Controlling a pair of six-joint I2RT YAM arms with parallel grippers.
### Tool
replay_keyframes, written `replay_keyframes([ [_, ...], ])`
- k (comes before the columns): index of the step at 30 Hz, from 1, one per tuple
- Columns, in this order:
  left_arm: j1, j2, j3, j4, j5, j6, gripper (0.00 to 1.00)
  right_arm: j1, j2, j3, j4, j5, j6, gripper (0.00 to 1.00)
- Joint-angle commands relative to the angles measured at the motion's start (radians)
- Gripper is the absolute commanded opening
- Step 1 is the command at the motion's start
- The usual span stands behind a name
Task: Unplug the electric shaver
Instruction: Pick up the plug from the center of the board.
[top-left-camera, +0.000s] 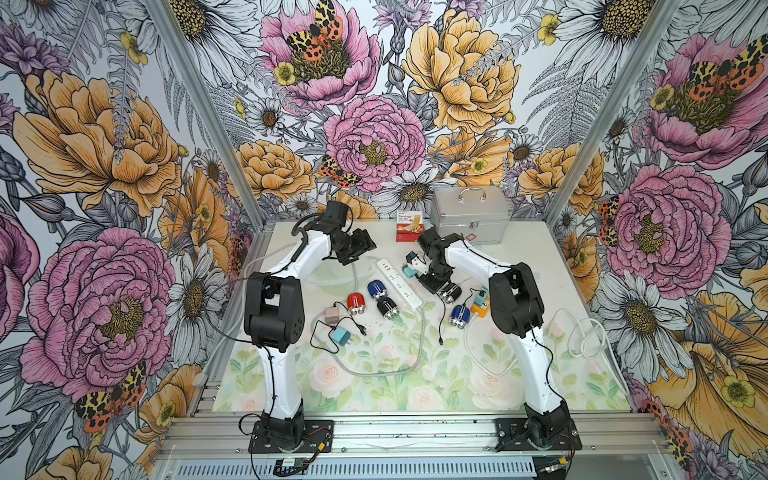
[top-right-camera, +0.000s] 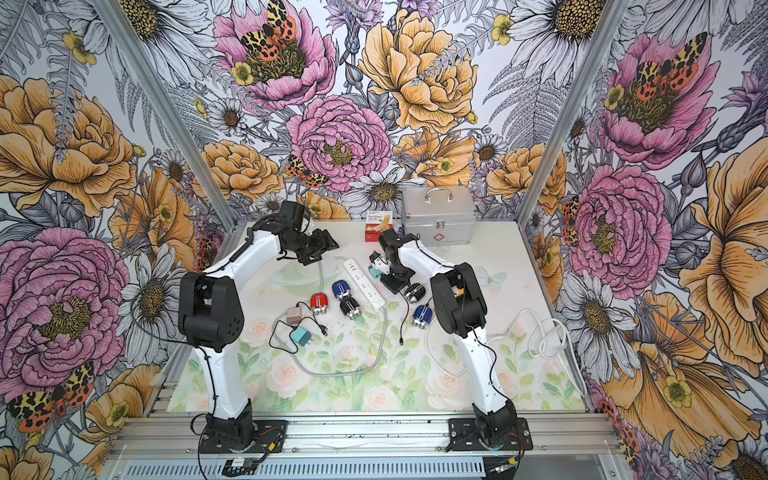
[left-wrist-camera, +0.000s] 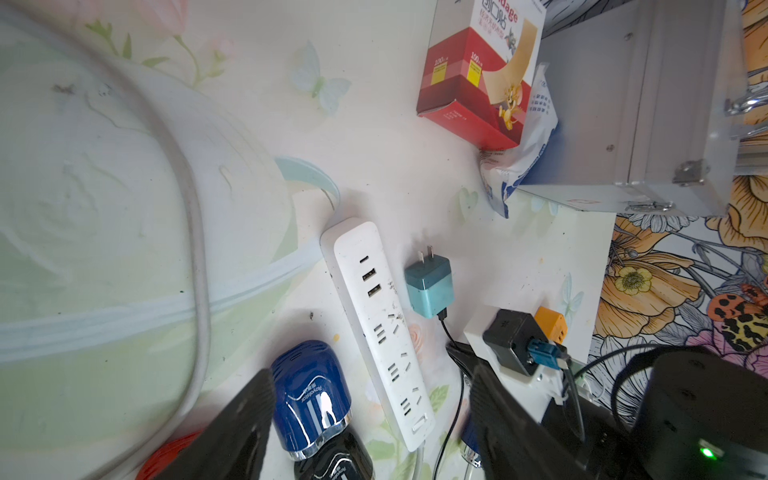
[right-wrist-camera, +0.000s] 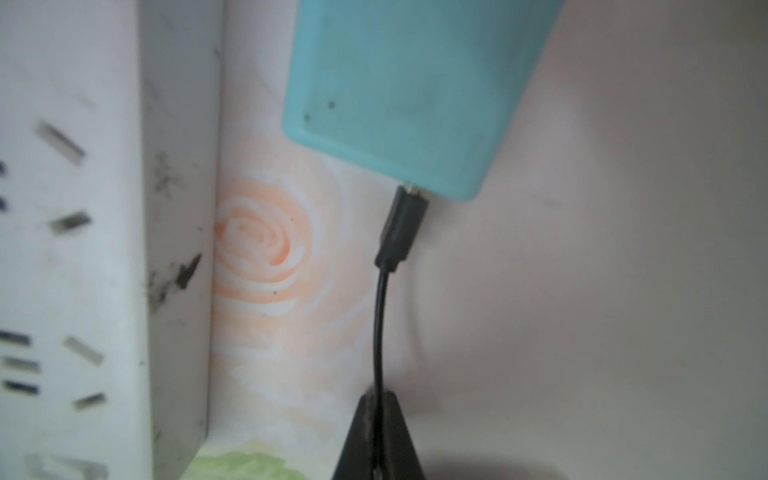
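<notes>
A teal charger plug (right-wrist-camera: 415, 91) lies on the mat beside the white power strip (right-wrist-camera: 75, 249), with its prongs (left-wrist-camera: 426, 254) bare and out of any socket. A thin black cable (right-wrist-camera: 380, 316) leaves its end. My right gripper (right-wrist-camera: 378, 401) is shut on that cable a short way from the plug, low over the mat (top-left-camera: 419, 279). A black electric shaver (top-left-camera: 450, 292) lies just in front of that wrist. My left gripper (left-wrist-camera: 372, 374) hangs open above the strip's far end (top-left-camera: 361, 245), holding nothing.
Blue (top-left-camera: 376, 289), red (top-left-camera: 356, 303) and black (top-left-camera: 387, 308) shavers lie left of the strip, and another blue one (top-left-camera: 459, 316) lies to its right. Pink (top-left-camera: 331, 315) and teal (top-left-camera: 340, 336) plugs and an orange (top-left-camera: 480, 307) power strip lie around. A silver case (top-left-camera: 469, 212) and a bandage box (top-left-camera: 409, 230) stand at the back.
</notes>
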Motion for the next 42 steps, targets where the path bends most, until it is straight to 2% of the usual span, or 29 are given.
replay_keyframes([
  [1, 0.005, -0.036, -0.005, -0.002, 0.017, 0.021, 0.75, 0.0, -0.01, -0.021, 0.0, 0.014, 0.025, 0.03],
  [5, 0.001, -0.04, -0.007, 0.0, 0.012, 0.019, 0.75, -0.007, -0.053, -0.001, 0.003, 0.005, 0.061, 0.0],
  [26, -0.018, -0.062, -0.013, 0.002, -0.011, 0.007, 0.75, -0.013, -0.214, 0.178, 0.003, -0.032, 0.21, 0.0],
  [33, -0.023, -0.107, -0.044, 0.004, -0.055, -0.013, 0.75, 0.014, -0.336, 0.11, 0.003, -0.028, 0.215, 0.0],
  [42, 0.035, -0.236, -0.15, 0.003, -0.098, -0.07, 0.76, 0.137, -0.484, 0.008, 0.003, -0.006, 0.189, 0.0],
])
